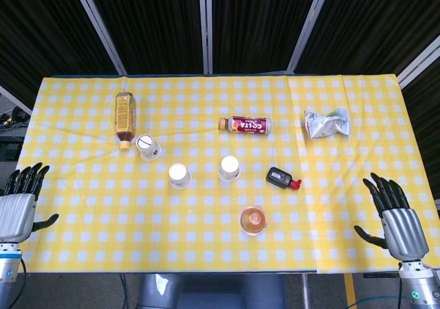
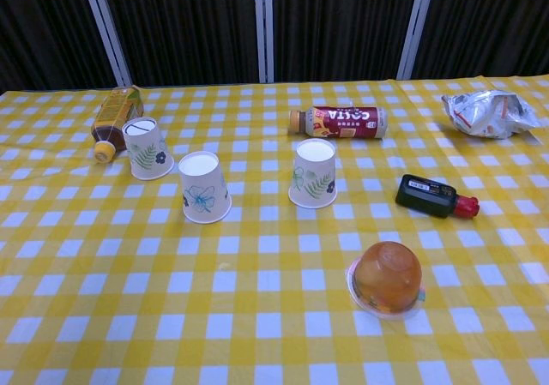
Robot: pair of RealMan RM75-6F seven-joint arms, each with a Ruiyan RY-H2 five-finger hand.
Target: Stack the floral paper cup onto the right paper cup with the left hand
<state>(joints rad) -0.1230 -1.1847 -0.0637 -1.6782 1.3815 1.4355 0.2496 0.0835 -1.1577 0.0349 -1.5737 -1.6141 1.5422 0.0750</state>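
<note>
Three paper cups stand upside down on the yellow checked cloth. The floral cup, with a blue flower, is the middle one. The right cup bears green leaves and stands a short gap away from it. A third leafy cup is further left and back. My left hand hovers off the table's left front corner, fingers spread, holding nothing. My right hand is at the right front edge, also spread and empty. Neither hand shows in the chest view.
A tea bottle lies behind the left cup. A Costa bottle lies behind the right cup. A small black bottle and an upturned jelly cup lie right and in front. A crumpled foil bag sits at the back right.
</note>
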